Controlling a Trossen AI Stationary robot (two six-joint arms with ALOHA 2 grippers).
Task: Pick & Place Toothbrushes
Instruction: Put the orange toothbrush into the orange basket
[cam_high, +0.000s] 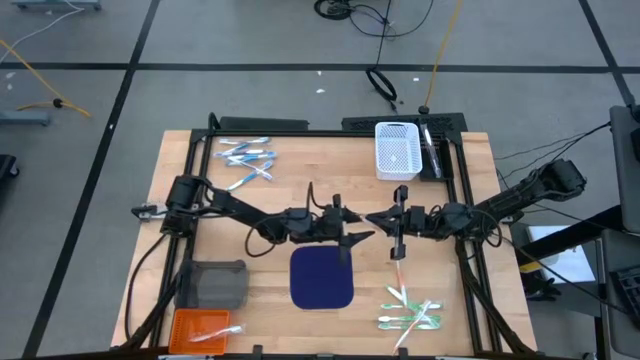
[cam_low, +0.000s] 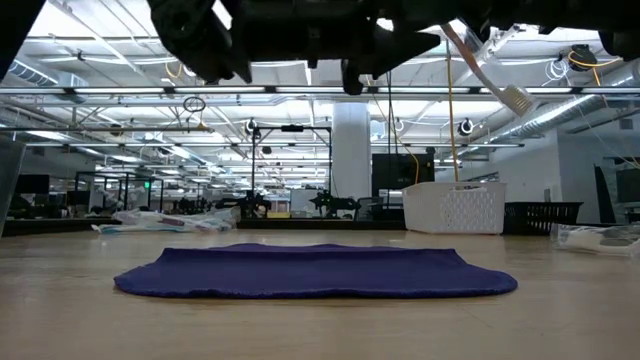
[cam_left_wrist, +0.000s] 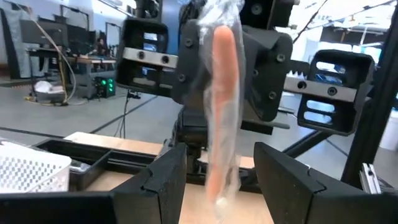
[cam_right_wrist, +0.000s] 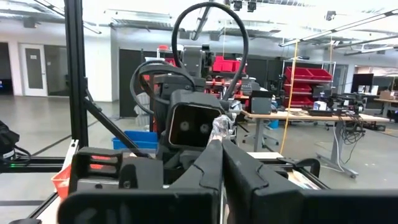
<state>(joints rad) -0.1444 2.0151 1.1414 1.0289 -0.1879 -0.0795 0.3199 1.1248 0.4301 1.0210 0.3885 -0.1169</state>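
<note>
so you've got the right gripper (cam_high: 399, 247) pinched tight on one wrapped orange-pink toothbrush (cam_high: 399, 272), hanging it in the air just off the 3 o'clock edge of the navy mat (cam_high: 322, 278). Looks to me like a handover in the middle. The left gripper (cam_high: 350, 238) sits facing it with fingers spread, and in its wrist view the brush hangs right between them, nothing touching yet.

If that's the plan, slide the left one in level so both pads land on the handle, not just the loose wrapper, which I'd guess is slippery. Don't let the right let go until the left has clearly closed.

Pose-wise, both arms reach in from 9 and 3 o'clock and nearly meet at table centre, wrists up well above the mat in the low view.

Rest of the toothbrushes: blue-and-white pile (cam_high: 247, 160) at 11 o'clock, green and white pile (cam_high: 408, 312) at 5 o'clock. White basket (cam_high: 396, 149) at 1 o'clock, orange tray (cam_high: 201, 327) at 7
</note>
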